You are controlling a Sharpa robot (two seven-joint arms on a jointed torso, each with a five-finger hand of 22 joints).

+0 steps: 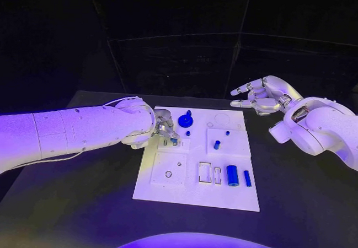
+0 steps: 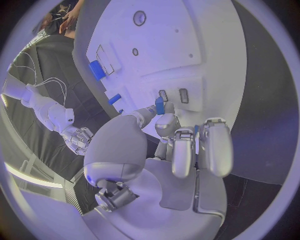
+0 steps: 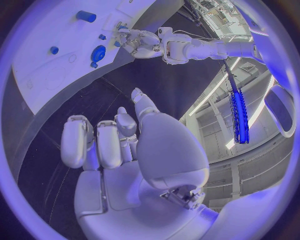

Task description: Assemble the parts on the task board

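1. You see the task board [image 1: 224, 192], a white rectangular plate with shallow recesses, lying in the middle of the black surface [image 1: 302, 217].
2. Small blue parts stand or lie on it: a thick cylinder [image 1: 232, 175], a slimmer bar [image 1: 248, 178], a round disc [image 1: 186, 121].
3. Your left hand [image 1: 164, 126] pinches a small blue part [image 2: 160, 105] over the board's left side.
4. Your right hand [image 1: 260, 94] hovers beyond the board's far right corner, fingers spread, holding nothing.

The left arm reaches in from the side, wrist bent, its robot hand [image 1: 164, 127] lowered with fingers [image 2: 164, 125] curled together. The right arm is raised farther back; its robot hand [image 1: 262, 95] hangs with fingers [image 3: 95, 143] loosely spread, holding nothing.
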